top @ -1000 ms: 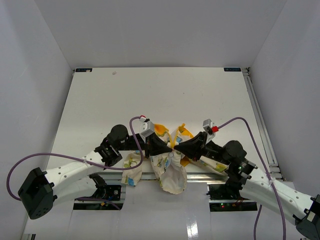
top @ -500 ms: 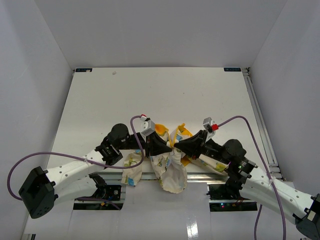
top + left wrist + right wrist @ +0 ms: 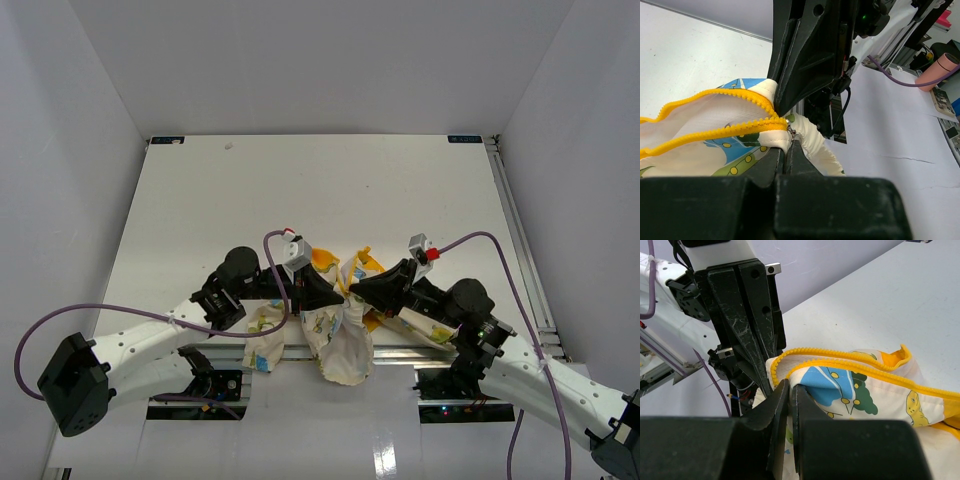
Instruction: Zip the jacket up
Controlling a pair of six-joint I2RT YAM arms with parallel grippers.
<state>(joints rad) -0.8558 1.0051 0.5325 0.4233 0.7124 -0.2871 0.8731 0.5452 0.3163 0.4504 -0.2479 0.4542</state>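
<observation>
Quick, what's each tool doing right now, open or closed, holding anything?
Left tool: closed, pinching the jacket by its zipper.
Right tool: closed on the jacket's edge.

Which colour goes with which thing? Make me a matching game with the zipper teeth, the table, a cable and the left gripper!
Things:
1. zipper teeth
2. table
3. cable
4. left gripper

Colours:
A. white
B. black
C. yellow-orange
D. purple

Right pairs: 1-C, 2-A, 3-D, 4-B.
</observation>
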